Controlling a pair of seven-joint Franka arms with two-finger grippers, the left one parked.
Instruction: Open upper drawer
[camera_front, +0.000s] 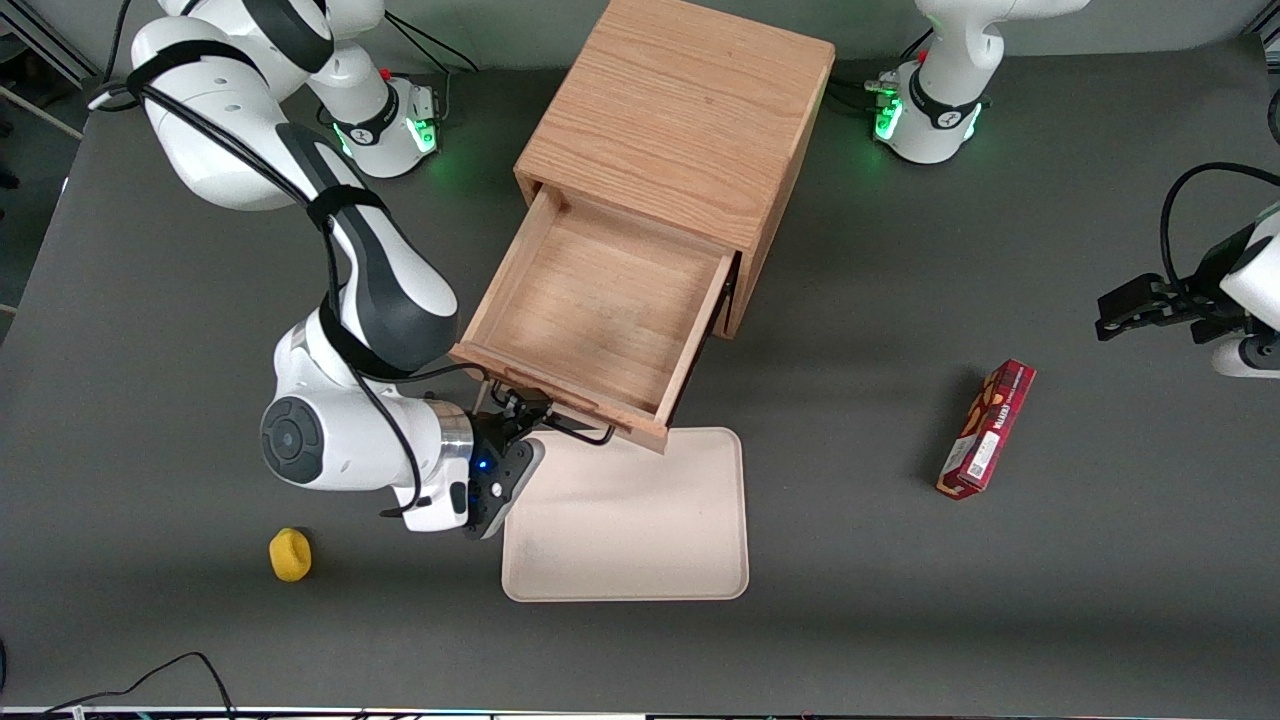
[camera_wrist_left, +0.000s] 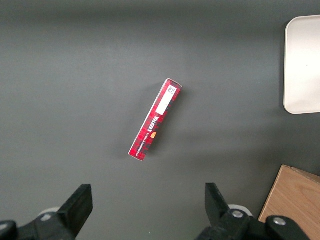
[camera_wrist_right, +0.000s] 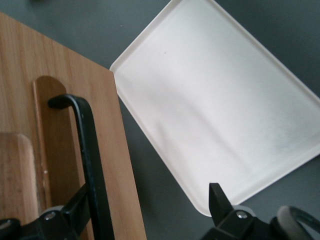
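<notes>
The upper drawer (camera_front: 600, 300) of the light oak cabinet (camera_front: 680, 110) stands pulled far out toward the front camera, and its tray is empty. Its black wire handle (camera_front: 585, 433) sits on the drawer front, above the edge of a beige tray. My right gripper (camera_front: 520, 425) is at the handle's end, level with the drawer front. In the right wrist view the gripper (camera_wrist_right: 147, 212) is open wide. The handle bar (camera_wrist_right: 90, 150) runs between the fingers, close against one finger (camera_wrist_right: 75, 205), and the drawer front (camera_wrist_right: 120, 165) also lies between them. The lower drawer is hidden under the upper one.
A beige tray (camera_front: 630, 520) lies flat on the table just in front of the open drawer, and shows in the right wrist view (camera_wrist_right: 215, 110). A yellow lump (camera_front: 290, 555) lies nearer the front camera than my gripper. A red box (camera_front: 987, 428) lies toward the parked arm's end.
</notes>
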